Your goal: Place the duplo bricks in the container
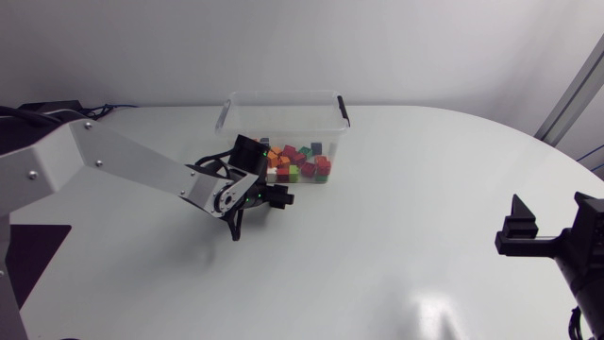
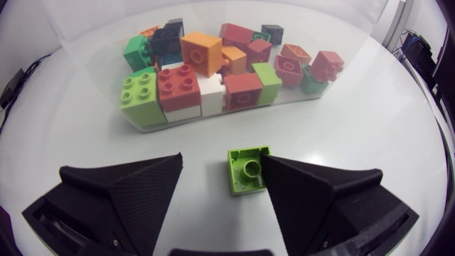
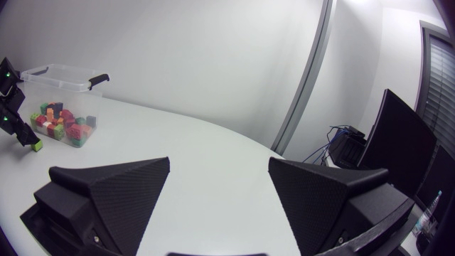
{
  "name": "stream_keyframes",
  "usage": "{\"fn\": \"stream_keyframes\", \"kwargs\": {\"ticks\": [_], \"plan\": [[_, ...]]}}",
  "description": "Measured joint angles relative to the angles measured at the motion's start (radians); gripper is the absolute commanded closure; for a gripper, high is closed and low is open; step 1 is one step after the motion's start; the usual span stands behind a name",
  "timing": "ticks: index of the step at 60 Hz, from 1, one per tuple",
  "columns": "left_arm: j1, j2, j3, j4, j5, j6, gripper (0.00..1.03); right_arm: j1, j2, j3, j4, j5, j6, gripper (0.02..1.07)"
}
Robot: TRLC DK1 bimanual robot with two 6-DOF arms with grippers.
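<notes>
From the right edge to the clear container (image 1: 283, 93) at the middle of the far edge, the table (image 1: 406, 189) lies open, while the left arm (image 1: 123, 161), slanting in from the left edge, bars the container's near wall, a lime brick (image 2: 247, 171) lying between the left gripper's (image 2: 222, 162) parted fingers.

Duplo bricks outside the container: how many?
1. A lime-green brick lies studs-down on the table, between the open fingers of the left claw, just short of the container. The left arm could hide others.
</notes>
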Motion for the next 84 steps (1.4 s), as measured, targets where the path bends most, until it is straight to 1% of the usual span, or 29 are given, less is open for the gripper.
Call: {"fn": "stream_keyframes", "kwargs": {"ticks": [17,29,47,48,49,52,55,56,61,67,73,84], "plan": [[-0.002,-0.086,-0.014,0.005,-0.003,-0.017,0.28,0.0,0.0,0.0,-0.005,0.0,0.0,0.07],[-0.034,-0.084,-0.027,0.006,-0.003,-0.022,0.28,-0.001,-0.048,-0.014,-0.011,0.0,0.0,0.07],[-0.037,0.0,-0.026,0.012,-0.003,-0.022,0.28,-0.001,-0.149,-0.079,-0.014,-0.003,0.0,0.07],[-0.037,0.004,-0.026,0.012,-0.003,-0.022,0.3,-0.001,-0.156,-0.084,-0.015,-0.003,0.0,0.07],[-0.037,0.007,-0.026,0.012,-0.003,-0.022,0.34,-0.001,-0.163,-0.089,-0.015,-0.003,0.0,0.07],[-0.037,0.016,-0.022,0.012,-0.003,-0.022,0.43,-0.001,-0.189,-0.103,-0.016,-0.003,0.0,0.07],[-0.036,0.019,-0.018,0.012,-0.003,-0.022,0.48,-0.001,-0.211,-0.115,-0.016,-0.003,0.0,0.07],[-0.034,0.019,-0.017,0.013,-0.003,-0.022,0.53,-0.001,-0.219,-0.119,-0.019,-0.003,0.0,0.07],[-0.034,0.019,-0.015,0.027,-0.003,-0.022,0.54,-0.001,-0.247,-0.136,-0.03,-0.004,0.0,0.07],[-0.034,0.021,-0.015,0.06,-0.003,-0.022,0.57,-0.001,-0.264,-0.137,-0.056,-0.005,0.022,0.07],[-0.034,0.022,-0.015,0.062,-0.003,-0.022,0.64,-0.016,-0.266,-0.137,-0.071,-0.008,0.037,0.07],[-0.034,0.026,-0.015,0.064,-0.003,-0.014,0.69,-0.019,-0.267,-0.137,-0.075,-0.019,0.044,0.07]]}}
